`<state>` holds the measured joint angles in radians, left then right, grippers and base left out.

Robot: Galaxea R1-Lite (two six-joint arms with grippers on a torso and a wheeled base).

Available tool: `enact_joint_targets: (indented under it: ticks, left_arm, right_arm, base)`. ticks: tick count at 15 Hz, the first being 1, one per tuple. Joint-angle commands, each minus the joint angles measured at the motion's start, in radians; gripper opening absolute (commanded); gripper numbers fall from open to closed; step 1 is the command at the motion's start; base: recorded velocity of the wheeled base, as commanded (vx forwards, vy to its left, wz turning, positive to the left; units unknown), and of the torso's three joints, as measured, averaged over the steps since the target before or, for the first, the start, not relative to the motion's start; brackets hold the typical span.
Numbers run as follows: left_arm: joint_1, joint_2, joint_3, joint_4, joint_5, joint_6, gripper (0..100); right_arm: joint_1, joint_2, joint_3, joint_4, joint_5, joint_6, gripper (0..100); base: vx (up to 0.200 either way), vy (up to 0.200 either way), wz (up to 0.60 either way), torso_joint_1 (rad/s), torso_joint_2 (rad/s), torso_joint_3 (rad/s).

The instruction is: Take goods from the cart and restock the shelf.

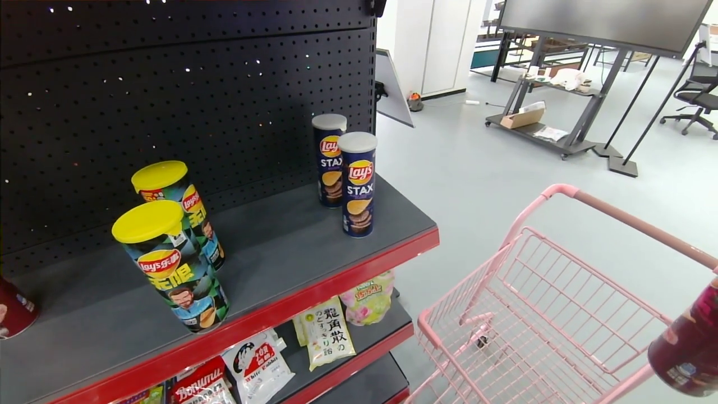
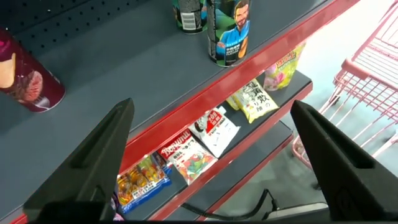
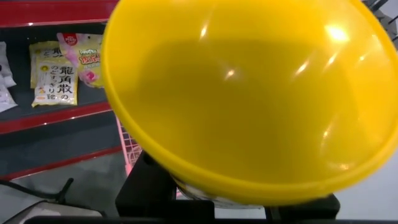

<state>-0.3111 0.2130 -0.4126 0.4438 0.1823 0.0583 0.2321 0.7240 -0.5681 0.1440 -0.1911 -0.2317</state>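
Held can: we saw a dark maroon cylindrical chip can in the air at the robot's right, tilted, by the near right rim of the cart and well apart from the shelf. Its round yellow plastic lid faced the right wrist camera.
Right gripper: the right gripper was clamped on that can, and its black fingers showed on either side of the body below the lid.
Cart: the pink wire shopping cart stood on the pale grey floor, just beside the shelf's right end.
Shelf: the dark grey shelf board with a red front edge sat in front of a black pegboard back panel.
Stock on the shelf: two blue-green cans with yellow lids stood upright, one near the front edge and one behind it. Two dark blue cans with white lids stood near the right end, one in front and one just behind. A second maroon can stood at the far left.
Left gripper: the left gripper hung above the shelf's red edge, its fingers wide apart and holding nothing.
Lower shelf: flat snack packets lay in a row on the board below.
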Motion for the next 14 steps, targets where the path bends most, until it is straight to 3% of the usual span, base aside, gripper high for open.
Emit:
enact_joint_targets:
  ticks: [1, 12, 14]
  left_arm:
    - [0.0, 0.005, 0.0, -0.001, 0.002, 0.0, 100]
    - [0.0, -0.006, 0.001, 0.001, 0.006, 0.0, 100]
    - [0.0, -0.006, 0.001, 0.001, 0.006, 0.0, 100]
  right_arm:
    - [0.0, 0.015, 0.001, 0.0, -0.002, -0.001, 0]
    - [0.0, -0.031, 0.048, 0.0, -0.002, -0.008, 0]
    - [0.0, -0.069, 0.068, 0.0, -0.002, -0.008, 0]
  base:
    - [0.0, 0.0, 0.6, 0.012, -0.02, -0.012]
    - [0.0, 0.0, 0.6, 0.004, 0.0, 0.0]
    - [0.0, 0.0, 0.0, 0.0, 0.0, 0.0]
